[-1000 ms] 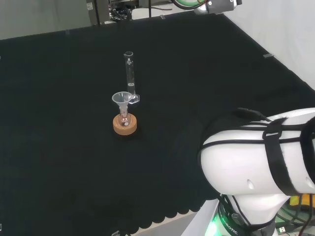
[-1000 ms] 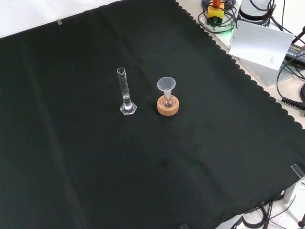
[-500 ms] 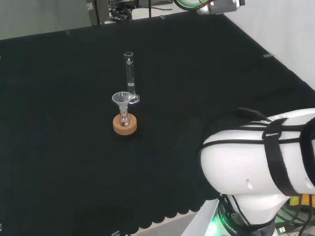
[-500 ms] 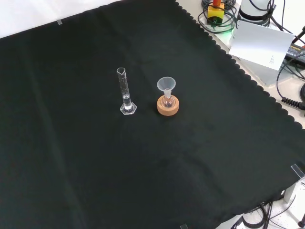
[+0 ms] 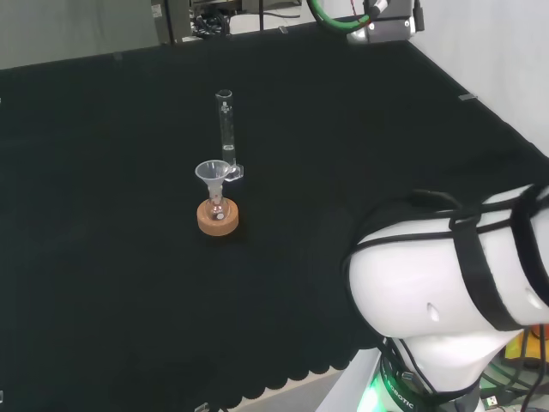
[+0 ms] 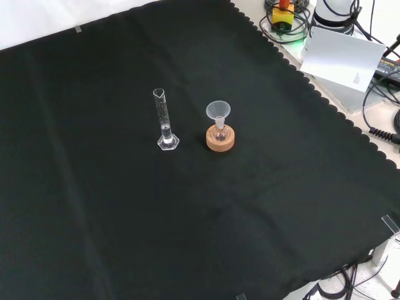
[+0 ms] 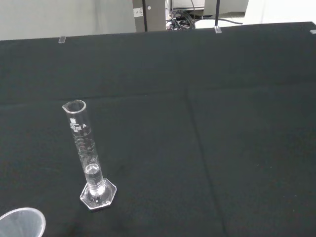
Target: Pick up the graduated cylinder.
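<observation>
The graduated cylinder (image 6: 164, 120) stands upright on its hexagonal foot near the middle of the black-clothed surface (image 6: 94, 237), untouched, so the task is judged to be at its very start, with the approach not yet made. In the front view it stands just left of a small flask (image 6: 219, 134) seated in a cork ring (image 6: 220, 139), with a clear funnel (image 6: 218, 112) resting in the flask's neck; the two are near each other but apart. In the head view the cylinder (image 5: 226, 129) is farther off than the flask and funnel (image 5: 211, 174), whose rim overlaps the cylinder's foot there, a matter of line of sight and not of contact. The ring is there to keep the round-bottomed flask from rolling, and the cylinder's wide foot keeps its tall, narrow tube steady. That closeness matters: a reach from the flask's side would risk knocking the funnel, so a reach from the open side seems safer. The wrist view looks across the cloth at the cylinder (image 7: 89, 158), with the funnel's rim (image 7: 19, 223) cut off at the edge, which suggests the wrist is aimed at the target from well apart. Whether the fingers are apart or together I cannot tell. A little clear liquid may sit low in the tube, but the glass makes that uncertain, and the flask's contents are too small to make out.
</observation>
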`<state>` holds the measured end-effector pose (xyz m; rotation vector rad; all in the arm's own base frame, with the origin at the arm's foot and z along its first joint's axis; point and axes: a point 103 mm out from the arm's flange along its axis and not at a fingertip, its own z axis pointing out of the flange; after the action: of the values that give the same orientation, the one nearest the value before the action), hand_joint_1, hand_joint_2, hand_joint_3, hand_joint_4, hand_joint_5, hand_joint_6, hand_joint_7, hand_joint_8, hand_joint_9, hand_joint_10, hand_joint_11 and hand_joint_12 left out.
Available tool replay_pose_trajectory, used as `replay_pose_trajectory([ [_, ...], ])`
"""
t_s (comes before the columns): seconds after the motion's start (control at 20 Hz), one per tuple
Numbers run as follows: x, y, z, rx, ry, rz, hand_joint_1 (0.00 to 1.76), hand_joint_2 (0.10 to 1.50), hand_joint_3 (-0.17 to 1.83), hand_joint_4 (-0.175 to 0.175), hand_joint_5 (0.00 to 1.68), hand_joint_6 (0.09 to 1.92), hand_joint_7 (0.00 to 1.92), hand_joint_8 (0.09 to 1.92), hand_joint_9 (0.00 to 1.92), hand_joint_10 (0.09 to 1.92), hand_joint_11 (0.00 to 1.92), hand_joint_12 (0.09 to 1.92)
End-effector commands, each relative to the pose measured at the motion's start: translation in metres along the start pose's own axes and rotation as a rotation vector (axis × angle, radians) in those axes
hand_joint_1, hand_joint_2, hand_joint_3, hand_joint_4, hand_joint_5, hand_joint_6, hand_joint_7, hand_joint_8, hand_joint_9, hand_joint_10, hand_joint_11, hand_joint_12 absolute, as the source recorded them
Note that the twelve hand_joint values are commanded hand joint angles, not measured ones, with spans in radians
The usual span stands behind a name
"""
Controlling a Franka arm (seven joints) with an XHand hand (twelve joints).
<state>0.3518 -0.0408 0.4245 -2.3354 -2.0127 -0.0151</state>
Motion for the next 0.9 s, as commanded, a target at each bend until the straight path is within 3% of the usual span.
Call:
replay_pose_trajectory([
  [0.05, -0.02, 0.065, 0.052, -0.007, 0.075, -0.047, 0.03, 1.34, 0.06, -0.012, 0.28, 0.09, 0.09, 0.55, 0.55, 0.09, 0.11, 1.35],
  [0.4, -0.006, 0.122, 0.111, 0.048, 0.126, -0.127, 0.15, 1.28, 0.04, -0.019, 0.3, 0.09, 0.15, 0.57, 0.6, 0.09, 0.14, 1.36],
  [0.9, 0.029, 0.147, 0.178, 0.065, 0.198, -0.221, 0.24, 1.23, 0.02, -0.027, 0.32, 0.09, 0.17, 0.58, 0.59, 0.13, 0.15, 1.36],
])
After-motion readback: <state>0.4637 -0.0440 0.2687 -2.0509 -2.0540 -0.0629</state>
